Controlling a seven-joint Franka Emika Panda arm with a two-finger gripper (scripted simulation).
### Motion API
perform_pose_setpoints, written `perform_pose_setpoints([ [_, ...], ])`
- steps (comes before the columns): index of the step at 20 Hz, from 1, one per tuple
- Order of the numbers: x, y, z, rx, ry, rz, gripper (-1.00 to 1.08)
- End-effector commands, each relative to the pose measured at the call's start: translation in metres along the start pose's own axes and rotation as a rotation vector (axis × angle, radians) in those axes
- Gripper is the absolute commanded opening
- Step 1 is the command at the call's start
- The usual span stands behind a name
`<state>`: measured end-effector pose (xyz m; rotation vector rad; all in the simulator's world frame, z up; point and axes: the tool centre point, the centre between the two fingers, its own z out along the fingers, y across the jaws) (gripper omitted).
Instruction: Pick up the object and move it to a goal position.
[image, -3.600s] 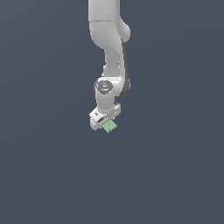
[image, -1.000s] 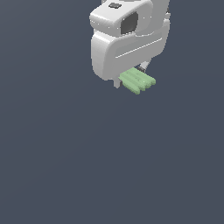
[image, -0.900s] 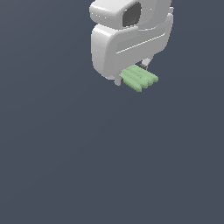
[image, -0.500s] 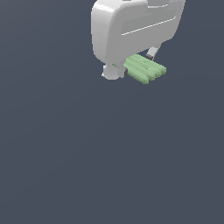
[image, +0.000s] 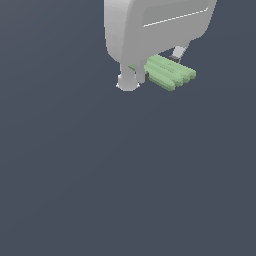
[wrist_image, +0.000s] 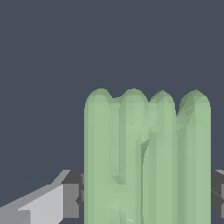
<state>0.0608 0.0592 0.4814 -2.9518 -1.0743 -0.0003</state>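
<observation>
I have the gripper (image: 159, 70) clamped on the green block (image: 170, 73), and the biggest change over the last few seconds is how large the hand looms in the exterior view: a few seconds back the whole arm stood small in the middle of the picture with the block a speck under it, and now the white hand fills the upper edge, cropped by the frame, with the block sticking out beneath it toward the exterior view's right. Over the last second the hand has kept creeping up and toward the exterior view's right, and the block has ridden along with it without shifting in the grip, so I judge the lift is done and I am in the carry. In the wrist view the block (wrist_image: 146, 157) shows as four rounded ridges side by side, with a grey finger pad (wrist_image: 72, 199) pressed against one outer ridge and the other pad only just visible at the far edge against the opposite ridge; so the fingers are pinching the block across its width. The block hangs free, touching nothing else against the plain dark background. I see no goal marker in either view, so I cannot say how near the target is.
</observation>
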Motion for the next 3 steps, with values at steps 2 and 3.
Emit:
perform_pose_setpoints([
  [2,0.0007,0.0003,-0.0018,0.000,0.000,0.000,-1.00],
  [3,0.0008,0.0003,-0.0018,0.000,0.000,0.000,-1.00],
])
